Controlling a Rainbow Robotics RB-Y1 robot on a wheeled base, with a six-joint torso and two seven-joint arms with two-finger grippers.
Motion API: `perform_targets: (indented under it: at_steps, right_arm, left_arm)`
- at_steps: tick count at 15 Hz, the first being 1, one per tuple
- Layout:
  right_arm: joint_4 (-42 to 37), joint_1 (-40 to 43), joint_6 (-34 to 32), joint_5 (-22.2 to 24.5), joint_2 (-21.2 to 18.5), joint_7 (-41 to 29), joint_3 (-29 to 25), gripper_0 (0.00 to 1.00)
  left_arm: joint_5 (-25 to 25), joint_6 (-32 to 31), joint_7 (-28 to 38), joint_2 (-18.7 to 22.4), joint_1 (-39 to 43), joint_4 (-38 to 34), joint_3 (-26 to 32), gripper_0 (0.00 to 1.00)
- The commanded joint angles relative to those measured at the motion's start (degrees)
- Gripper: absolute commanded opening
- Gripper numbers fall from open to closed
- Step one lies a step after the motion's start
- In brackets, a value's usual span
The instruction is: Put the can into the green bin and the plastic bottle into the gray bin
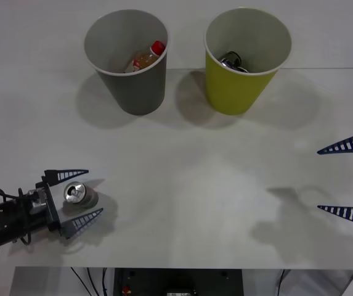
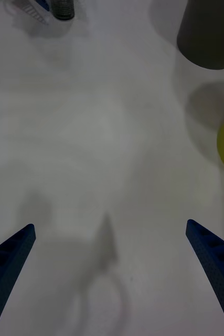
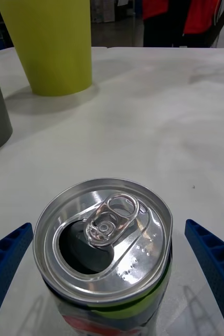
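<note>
From the front, the can [image 1: 80, 194] is standing upright on the white counter [image 1: 188, 185], sitting between the left gripper [image 1: 77, 195]'s spread fingers, none visibly touching it. The right gripper [image 1: 347, 180] is hovering open at the counter's right edge. From the left wrist, the can's [image 3: 104, 247] silver top is showing an opened pull-tab mouth.
</note>
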Motion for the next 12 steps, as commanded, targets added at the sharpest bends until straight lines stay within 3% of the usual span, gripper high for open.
perform_targets:
  at_steps: [1, 2, 3, 12]
  right_arm:
    - [0.0, 0.0, 0.0, 0.0, 0.0, 0.0, 0.0, 1.0]
    - [0.0, 0.0, 0.0, 0.0, 0.0, 0.0, 0.0, 1.0]
    - [0.0, 0.0, 0.0, 0.0, 0.0, 0.0, 0.0, 1.0]
    - [0.0, 0.0, 0.0, 0.0, 0.0, 0.0, 0.0, 1.0]
  left_arm:
    - [0.05, 0.05, 0.17, 0.03, 0.0, -0.01, -0.01, 0.23]
    - [-0.04, 0.05, 0.17, 0.03, 0.09, -0.01, -0.01, 0.09]
    - [-0.04, 0.05, 0.34, 0.03, 0.0, -0.01, -0.01, 0.02]
    - [-0.57, -0.3, 1.66, 0.03, 0.0, -0.63, -0.01, 0.0]
